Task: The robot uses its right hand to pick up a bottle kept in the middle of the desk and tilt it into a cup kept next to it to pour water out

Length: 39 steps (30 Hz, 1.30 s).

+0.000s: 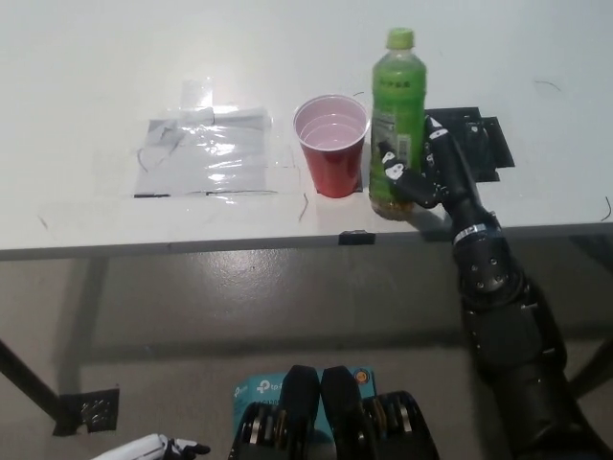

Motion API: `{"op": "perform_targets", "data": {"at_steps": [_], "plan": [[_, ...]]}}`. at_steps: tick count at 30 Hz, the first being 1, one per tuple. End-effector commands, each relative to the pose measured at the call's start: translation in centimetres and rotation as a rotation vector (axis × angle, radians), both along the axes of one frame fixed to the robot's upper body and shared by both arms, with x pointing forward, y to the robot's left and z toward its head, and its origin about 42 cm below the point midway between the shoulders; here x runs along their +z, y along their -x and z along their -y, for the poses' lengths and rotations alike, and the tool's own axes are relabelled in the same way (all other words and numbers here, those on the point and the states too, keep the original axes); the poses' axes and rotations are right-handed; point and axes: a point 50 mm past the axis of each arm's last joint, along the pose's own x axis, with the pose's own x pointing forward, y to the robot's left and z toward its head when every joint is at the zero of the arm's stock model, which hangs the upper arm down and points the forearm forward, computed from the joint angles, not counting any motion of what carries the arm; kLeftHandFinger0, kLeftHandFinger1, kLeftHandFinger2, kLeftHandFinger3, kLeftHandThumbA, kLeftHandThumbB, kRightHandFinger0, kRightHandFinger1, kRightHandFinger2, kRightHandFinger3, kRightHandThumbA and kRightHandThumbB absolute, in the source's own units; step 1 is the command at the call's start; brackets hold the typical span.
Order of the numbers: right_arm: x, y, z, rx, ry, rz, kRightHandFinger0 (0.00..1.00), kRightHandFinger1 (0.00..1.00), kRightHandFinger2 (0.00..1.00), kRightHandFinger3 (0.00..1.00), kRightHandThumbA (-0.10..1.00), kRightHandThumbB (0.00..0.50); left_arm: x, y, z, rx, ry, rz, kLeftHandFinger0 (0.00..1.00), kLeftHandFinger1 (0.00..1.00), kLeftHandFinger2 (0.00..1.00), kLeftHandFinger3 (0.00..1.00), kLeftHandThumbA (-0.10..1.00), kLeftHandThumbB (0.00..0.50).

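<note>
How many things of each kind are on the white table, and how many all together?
Bottles: 1, the green bottle, upright in the black right hand.
Cups: 1, the red cup, beside the bottle.
Clear plastic sheets: 1, the taped-down sheet, left of the cup.
Black mats: 1, the black mat, behind the hand.
Total: 4 things on the table.

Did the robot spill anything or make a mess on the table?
No spill shows. The green plastic bottle stands upright beside the red plastic cup, held by the black right hand. Only the crinkled clear plastic sheet taped on the white table looks untidy.
</note>
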Motion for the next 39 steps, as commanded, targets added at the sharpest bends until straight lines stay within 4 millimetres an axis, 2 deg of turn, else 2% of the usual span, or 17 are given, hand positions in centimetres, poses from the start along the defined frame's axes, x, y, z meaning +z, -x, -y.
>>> {"op": "perform_targets", "data": {"at_steps": [1, 3, 4, 7, 10, 13, 17, 23, 26, 28, 34, 37, 39], "plan": [[8.9, -2.5, -0.3, -0.029, -0.354, 0.264, 0.00, 0.00, 0.00, 0.19, -0.10, 0.012, 1.1, 0.4, -0.8, 0.040, -0.029, 0.088, 1.00, 1.00, 1.00, 1.00, 1.00, 0.453], [8.9, -2.5, 0.0, -0.027, -0.299, 0.299, 0.00, 0.00, 0.00, 0.19, -0.10, 0.016, 1.1, 0.4, -0.8, 0.048, -0.024, 0.082, 1.00, 1.00, 1.00, 1.00, 1.00, 0.439], [9.0, -2.6, 0.4, -0.029, -0.239, 0.324, 0.00, 0.00, 0.00, 0.18, -0.10, 0.040, 1.1, 0.4, -0.8, 0.049, -0.019, 0.081, 1.00, 1.00, 1.00, 1.00, 1.00, 0.439], [9.4, -2.6, 0.9, -0.024, -0.162, 0.346, 0.00, 0.00, 0.00, 0.19, -0.10, 0.063, 1.1, 0.5, -0.7, 0.048, -0.020, 0.083, 1.00, 1.00, 1.00, 1.00, 1.00, 0.442], [9.6, -2.6, 1.3, -0.007, -0.097, 0.376, 0.00, 0.00, 0.00, 0.18, -0.10, 0.069, 1.1, 0.5, -0.7, 0.048, -0.034, 0.080, 1.00, 1.00, 1.00, 1.00, 1.00, 0.460], [9.8, -2.6, 1.7, 0.009, 0.017, 0.422, 0.00, 0.00, 0.00, 0.18, -0.10, 0.056, 1.2, 0.5, -0.6, 0.042, -0.035, 0.099, 1.00, 1.00, 1.00, 1.00, 1.00, 0.445], [9.8, -2.7, 2.1, 0.010, 0.111, 0.447, 0.00, 0.00, 0.00, 0.17, -0.10, 0.067, 1.1, 0.5, -0.6, 0.034, -0.040, 0.099, 1.00, 1.00, 1.00, 1.00, 1.00, 0.435], [8.5, -2.5, 1.7, 0.013, 0.167, 0.431, 0.00, 0.00, 0.04, 0.16, -0.10, 0.088, 1.0, 0.5, -0.6, 0.036, -0.027, 0.100, 1.00, 1.00, 1.00, 1.00, 1.00, 0.439], [8.3, -2.8, 1.4, 0.014, 0.201, 0.436, 0.00, 0.00, 0.00, 0.14, -0.10, 0.238, 1.2, 0.0, -0.8, 0.045, -0.032, 0.112, 1.00, 1.00, 1.00, 1.00, 1.00, 0.451], [8.0, -2.8, 1.4, 0.011, 0.208, 0.432, 0.00, 0.00, 0.00, 0.15, -0.10, 0.282, 1.2, -0.1, -0.9, 0.047, -0.033, 0.112, 1.00, 1.00, 1.00, 1.00, 1.00, 0.459], [6.8, -2.8, 1.7, -0.025, 0.134, 0.378, 0.00, 0.00, 0.01, 0.14, -0.10, 0.269, 1.7, -0.1, -1.0, 0.050, -0.030, 0.118, 1.00, 1.00, 1.00, 1.00, 1.00, 0.455], [5.7, -2.5, 2.1, -0.066, 0.086, 0.362, 0.00, 0.00, 0.01, 0.12, -0.10, 0.268, 1.4, 0.0, -1.0, 0.054, -0.019, 0.114, 1.00, 1.00, 1.00, 1.00, 1.00, 0.468], [5.2, -2.3, 2.3, -0.081, 0.093, 0.364, 0.00, 0.00, 0.02, 0.11, -0.10, 0.264, 1.1, 0.1, -0.9, 0.061, -0.010, 0.109, 1.00, 1.00, 1.00, 1.00, 1.00, 0.460]]}}
